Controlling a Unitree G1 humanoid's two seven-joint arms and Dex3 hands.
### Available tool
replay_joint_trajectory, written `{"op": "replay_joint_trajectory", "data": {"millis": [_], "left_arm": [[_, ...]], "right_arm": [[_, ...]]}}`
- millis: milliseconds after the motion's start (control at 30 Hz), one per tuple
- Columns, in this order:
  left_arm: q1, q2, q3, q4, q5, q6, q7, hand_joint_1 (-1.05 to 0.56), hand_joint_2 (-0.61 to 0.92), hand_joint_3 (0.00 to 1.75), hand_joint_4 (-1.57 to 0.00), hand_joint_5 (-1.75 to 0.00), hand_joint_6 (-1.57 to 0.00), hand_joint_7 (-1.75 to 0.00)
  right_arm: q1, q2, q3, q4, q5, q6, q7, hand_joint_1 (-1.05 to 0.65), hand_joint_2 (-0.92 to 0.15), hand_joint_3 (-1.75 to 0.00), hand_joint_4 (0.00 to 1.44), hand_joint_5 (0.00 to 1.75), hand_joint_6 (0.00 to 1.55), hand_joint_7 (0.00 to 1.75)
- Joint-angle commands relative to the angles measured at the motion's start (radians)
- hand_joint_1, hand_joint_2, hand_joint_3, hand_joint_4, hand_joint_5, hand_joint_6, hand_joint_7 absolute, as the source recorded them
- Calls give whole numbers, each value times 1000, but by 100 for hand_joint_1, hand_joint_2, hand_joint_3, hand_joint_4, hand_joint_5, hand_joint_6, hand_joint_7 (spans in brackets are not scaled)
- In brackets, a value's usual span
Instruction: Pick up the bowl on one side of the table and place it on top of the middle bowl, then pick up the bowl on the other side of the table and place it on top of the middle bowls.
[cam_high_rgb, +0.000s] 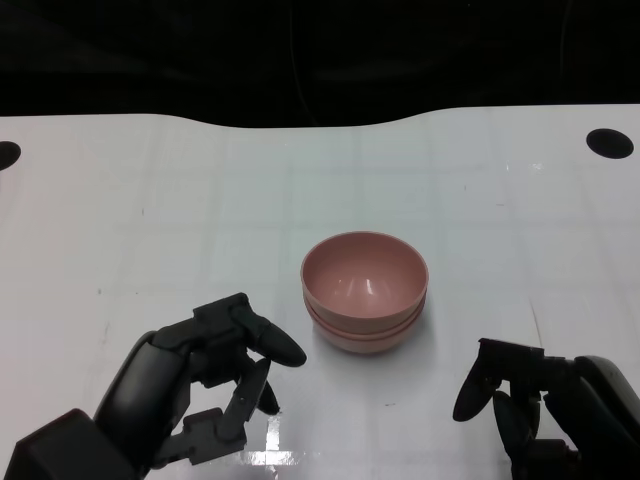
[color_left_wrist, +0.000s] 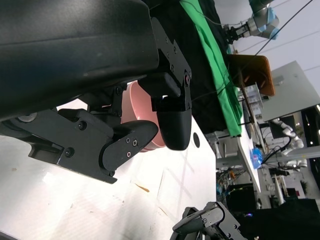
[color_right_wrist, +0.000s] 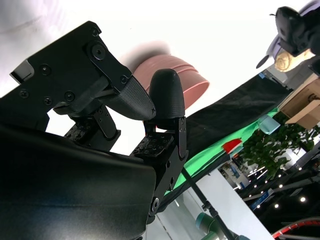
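Pink stacked bowls (cam_high_rgb: 365, 290) nested upright on the white tabletop (cam_high_rgb: 150, 220), between both hands and slightly ahead of them. Left hand (cam_high_rgb: 205, 385) low, just beside the stack, fingers loosely curled, holding nothing, not touching it. Right hand (cam_high_rgb: 530, 400) near the stack's other side, fingers nearly closed, empty, clear of the rim.

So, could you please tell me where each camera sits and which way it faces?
Head view: high on the robot, looking down at the white table, pink bowl stack, left hand, right hand.
Left wrist view: behind the left hand, facing the stack.
Right wrist view: behind the right hand, facing the stack.
All share the stack.
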Motion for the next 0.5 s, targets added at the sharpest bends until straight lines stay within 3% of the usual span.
{"op": "replay_joint_trajectory", "data": {"millis": [33, 500], "left_arm": [[-14, -14, 15, 63, -21, -38, -21, -17, 56, 110, -80, -156, -79, -122], [-93, -40, 50, 339, -56, -257, -127, -21, 43, 128, -87, -175, -84, -140]], "right_arm": [[14, 10, -11, 0, 30, -18, -3, -8, -21, -152, 88, 175, 84, 138], [-39, 35, -17, 180, 13, -169, -103, -7, -16, -159, 88, 174, 88, 135]]}}
